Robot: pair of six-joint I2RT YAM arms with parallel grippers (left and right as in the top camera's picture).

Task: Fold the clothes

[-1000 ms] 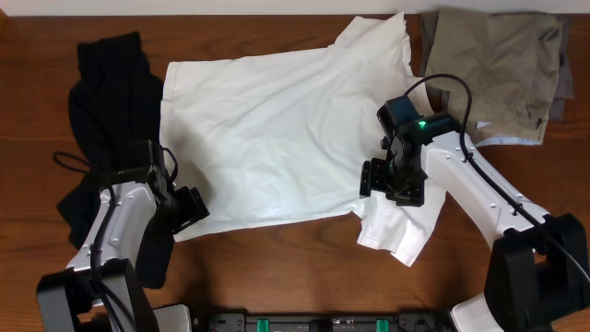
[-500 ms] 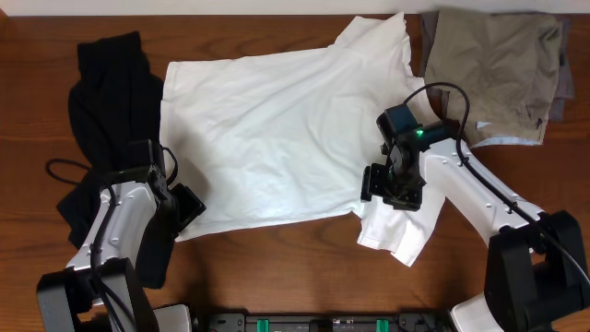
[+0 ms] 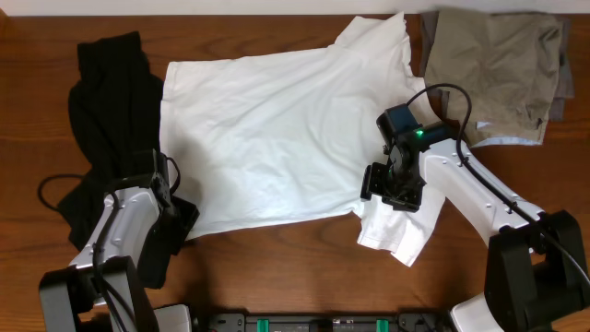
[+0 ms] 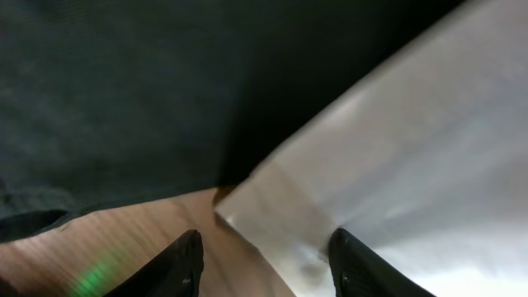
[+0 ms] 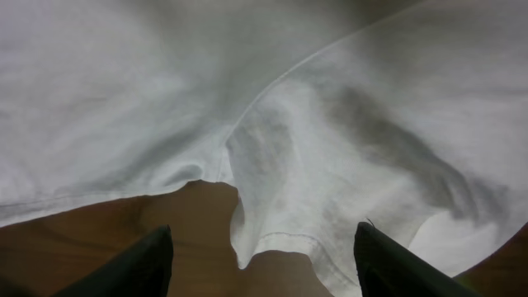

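Lying spread on the wooden tabletop point(image 3: 277, 267), the white T-shirt point(image 3: 267, 138) sits mid-scene, mostly flat with light wrinkles. One sleeve point(image 3: 398, 231) trails off its near right corner. A black garment point(image 3: 106, 101) lies crumpled just beside the shirt's left edge, touching it. An olive-grey garment point(image 3: 498, 65) is bunched off the shirt's far right corner. The left end effector point(image 4: 266, 247) is at the shirt's near left corner. Its fingers point(image 4: 183, 264) are spread apart with the corner between them, not clamped, and black cloth lies just behind. The right end effector point(image 5: 262, 239) hangs over the shirt's near right side where the sleeve joins the body. Its fingers point(image 5: 132, 268) are spread wide and hold nothing, with bare wood showing under the seam.
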